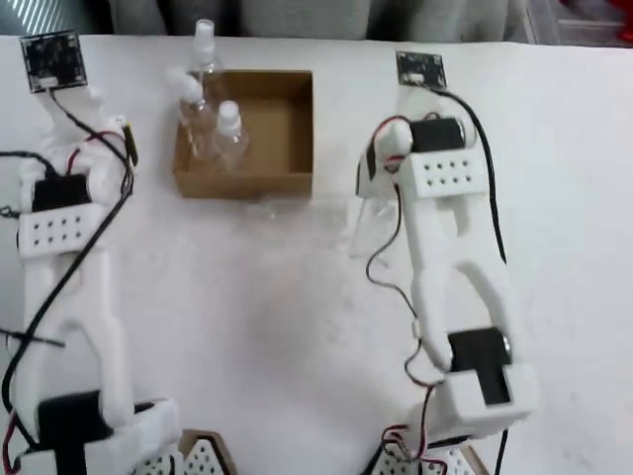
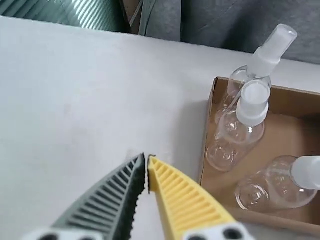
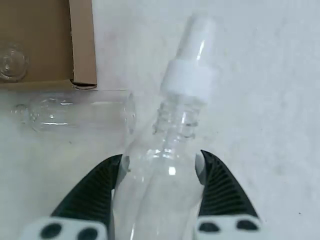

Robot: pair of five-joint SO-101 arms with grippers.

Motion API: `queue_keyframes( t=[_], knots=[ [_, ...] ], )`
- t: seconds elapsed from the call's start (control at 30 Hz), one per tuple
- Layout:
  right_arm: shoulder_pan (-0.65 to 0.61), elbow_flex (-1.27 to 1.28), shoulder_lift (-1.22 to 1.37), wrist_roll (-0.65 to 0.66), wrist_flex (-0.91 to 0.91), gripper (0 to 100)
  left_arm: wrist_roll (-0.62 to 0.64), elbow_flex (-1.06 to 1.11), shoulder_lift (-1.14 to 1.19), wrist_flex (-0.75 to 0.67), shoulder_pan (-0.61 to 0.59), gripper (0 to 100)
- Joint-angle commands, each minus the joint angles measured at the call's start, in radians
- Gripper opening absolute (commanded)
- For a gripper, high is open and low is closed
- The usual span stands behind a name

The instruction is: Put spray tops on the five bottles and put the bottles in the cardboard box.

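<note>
Right wrist view showed the right gripper (image 3: pixel 161 160) clamped around a bottle (image 3: pixel 167 145) near the cardboard box (image 3: pixel 82 50), apparently steadying it since its spray top (image 3: pixel 192 65) sat above bare threads, while the left gripper (image 2: pixel 146 161) hung closed, empty.

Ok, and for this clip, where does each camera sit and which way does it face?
High view: fixed above the table, looking down; both arms show, the cardboard box between them.
Left wrist view: on the left arm, looking past its shut left hand toward capped bottles in the box.
Right wrist view: on the right arm, looking past the right hand clamped on a spray-topped bottle; an uncapped bottle lies by the box corner.
Shared: all three show the box.
</note>
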Motion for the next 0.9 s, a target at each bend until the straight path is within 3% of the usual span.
queue_keyframes(
  t=[0.0,0.23,0.33,0.47,0.87],
  knots=[
    [-0.008,0.232,-0.202,0.015,-0.160,1.8,-0.009,-0.120,0.085,-0.014,0.033,3],
    [-0.015,0.617,-0.433,0.018,-0.409,1.8,-0.009,-0.256,0.268,0.026,0.059,3],
    [-0.015,0.697,-0.484,0.018,-0.463,1.7,-0.008,-0.354,0.348,0.095,0.059,9],
    [-0.016,0.720,-0.498,0.018,-0.481,1.7,-0.002,-0.499,0.452,0.186,0.061,18],
    [-0.016,0.721,-0.498,0.018,-0.483,1.7,-0.005,-0.733,0.708,0.315,0.097,13]
  ],
)
